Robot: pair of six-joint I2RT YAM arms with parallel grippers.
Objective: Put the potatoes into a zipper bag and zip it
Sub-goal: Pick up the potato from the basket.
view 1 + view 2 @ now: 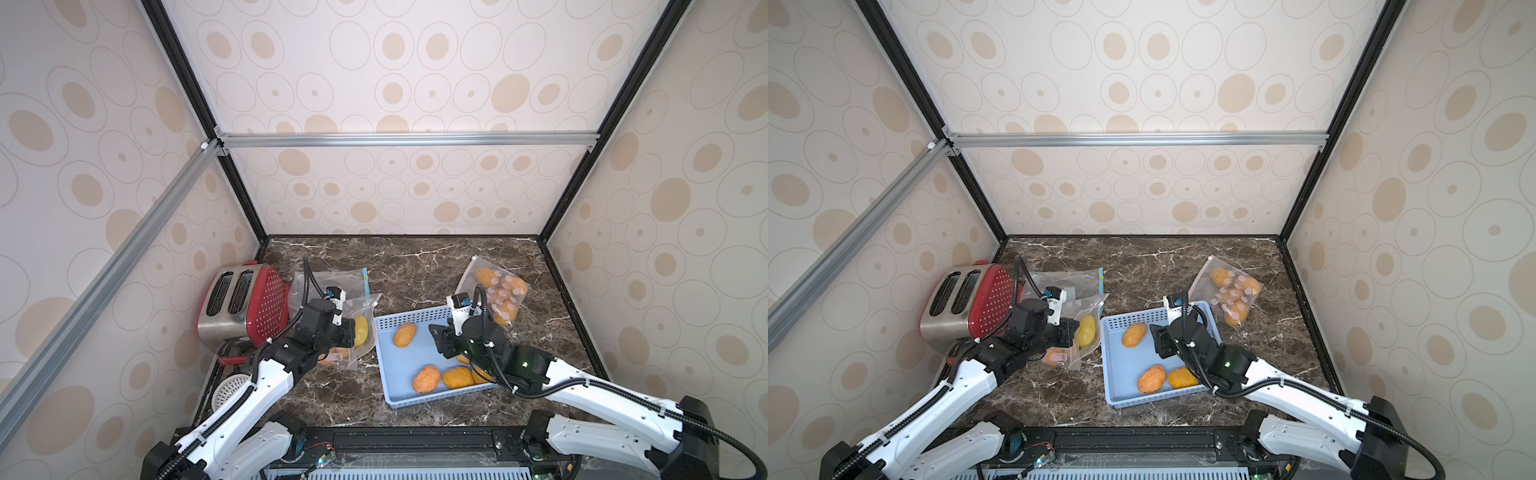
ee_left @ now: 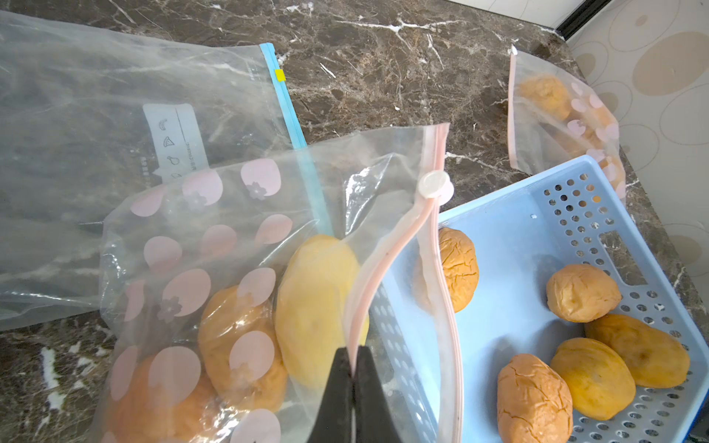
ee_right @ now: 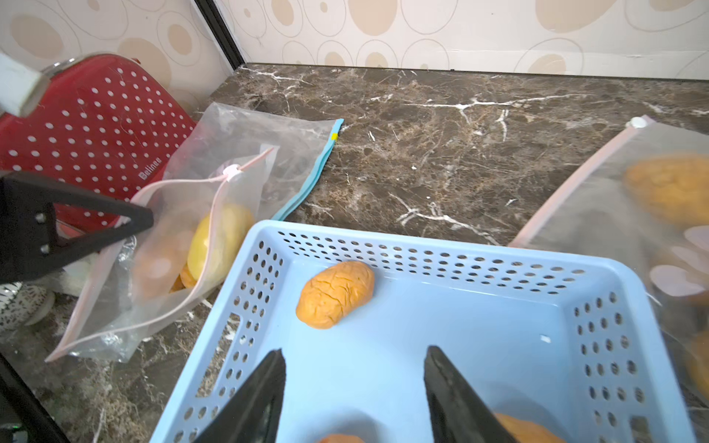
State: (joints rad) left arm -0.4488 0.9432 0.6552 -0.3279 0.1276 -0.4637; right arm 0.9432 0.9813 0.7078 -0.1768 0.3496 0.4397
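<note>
Several wrinkly oval potatoes (image 2: 583, 293) in perforated plastic basket (image 2: 568, 207)

Open across the dark marble tabletop (image 1: 415, 266) behind the perforated light-blue plastic basket (image 1: 409, 365); blocked left by the red-and-steel toaster (image 1: 245, 303).

Enclosure walls (image 1: 395, 83): cream panels printed with tan ovals, seams tidy. Black corner posts (image 1: 243, 195) and aluminium rails (image 1: 407, 139) frame them. Base slab (image 1: 415, 266): dark brown marble pattern, white veining. Lighting even, apparently from above.
</note>
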